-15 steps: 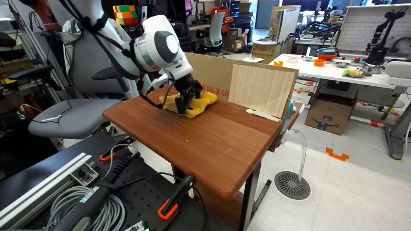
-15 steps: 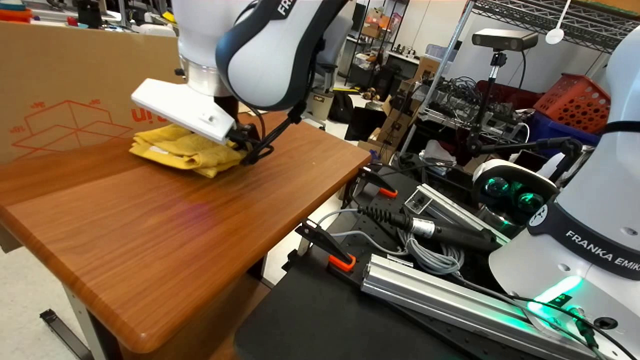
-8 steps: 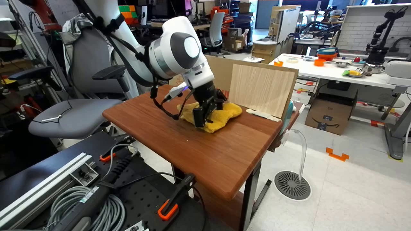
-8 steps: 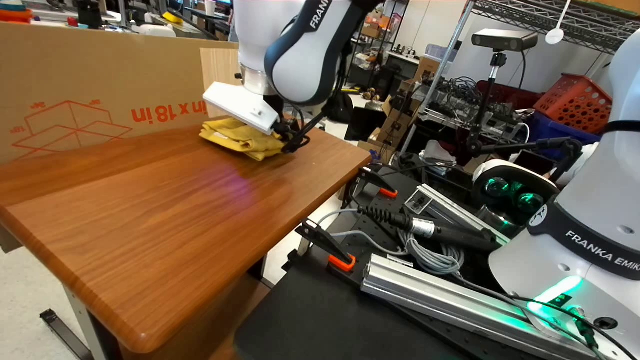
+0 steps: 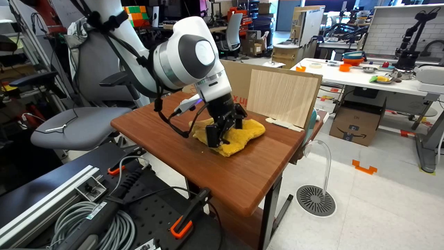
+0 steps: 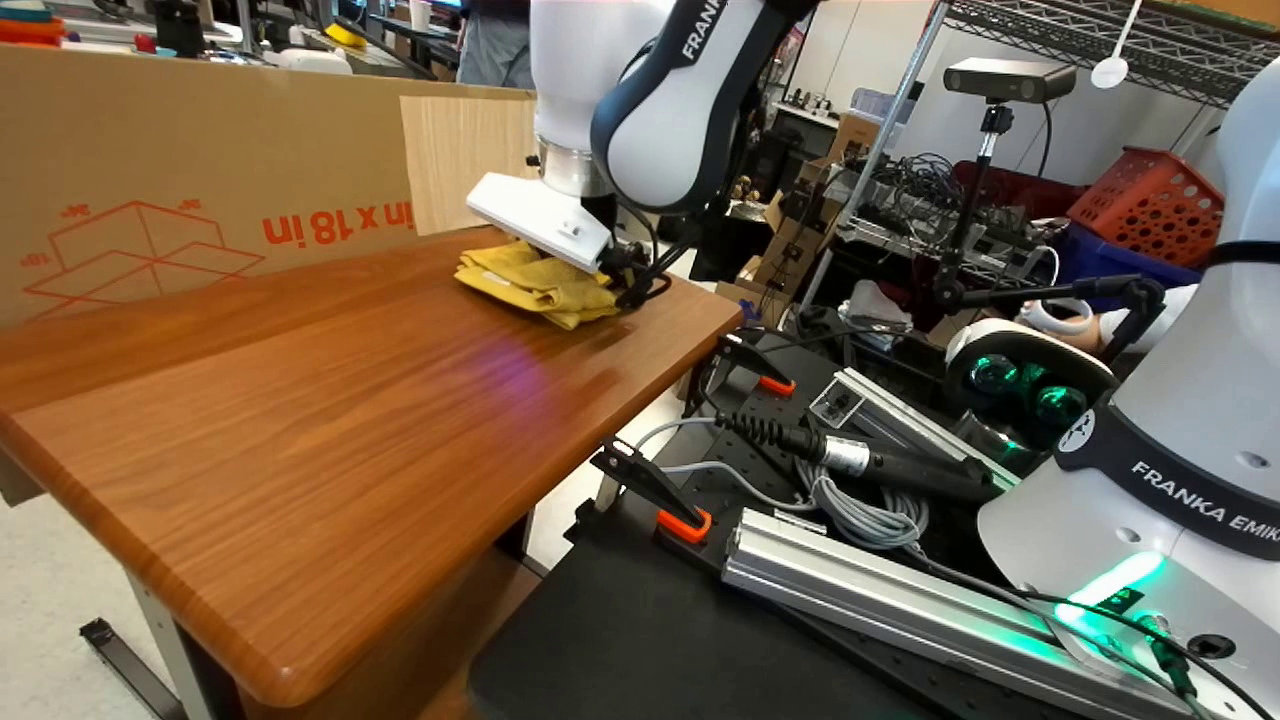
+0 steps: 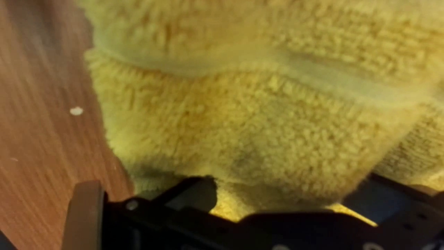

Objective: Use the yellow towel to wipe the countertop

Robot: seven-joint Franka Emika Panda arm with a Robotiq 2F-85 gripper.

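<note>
A folded yellow towel (image 5: pixel 244 139) lies bunched on the brown wooden countertop (image 5: pixel 208 170). It also shows in an exterior view (image 6: pixel 540 285) near the far end of the countertop (image 6: pixel 330 430). My gripper (image 5: pixel 227 132) is low over it and tilted, its black fingers pushed into the cloth. In the wrist view the towel (image 7: pixel 242 121) fills most of the picture and bulges between the fingers of the gripper (image 7: pixel 288 198), touching both. The fingers stand apart with thick cloth between them. The fingertips are partly hidden by the towel.
A cardboard sheet (image 6: pixel 250 150) stands along the back edge, with a light wood-grain panel (image 5: pixel 284 97) leaning on it. A small white speck (image 7: pixel 76 111) lies beside the towel. Clamps (image 5: pixel 184 222) and coiled cable (image 5: pixel 93 225) sit on the black table in front. A grey chair (image 5: pixel 83 121) stands beside the countertop.
Gripper and towel have slid together along the countertop, first along its back side, then a little toward its front edge. The towel has kept much the same shape.
</note>
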